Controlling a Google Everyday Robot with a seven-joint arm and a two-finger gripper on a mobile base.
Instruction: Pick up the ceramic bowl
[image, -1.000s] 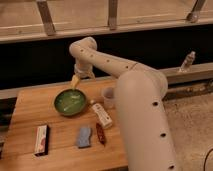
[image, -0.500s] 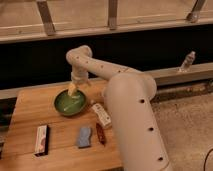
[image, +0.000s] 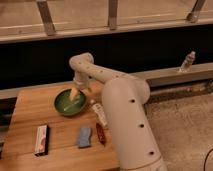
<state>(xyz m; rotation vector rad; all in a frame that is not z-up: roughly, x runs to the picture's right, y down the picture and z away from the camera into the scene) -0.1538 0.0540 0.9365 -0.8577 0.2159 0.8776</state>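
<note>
The ceramic bowl is a round, shallow, glossy green bowl on the far part of the wooden table. My gripper hangs at the end of the white arm and reaches down into the bowl at its far right side. Its pale fingers point into the bowl's hollow, close to the rim.
On the table lie a white bottle right of the bowl, a red-brown bar, a blue-grey sponge and a boxed snack. A clear bottle stands on the ledge at the right. A dark wall runs behind.
The gripper has moved down and left from above the bowl's far rim into the bowl. The arm has swung lower over the table.
</note>
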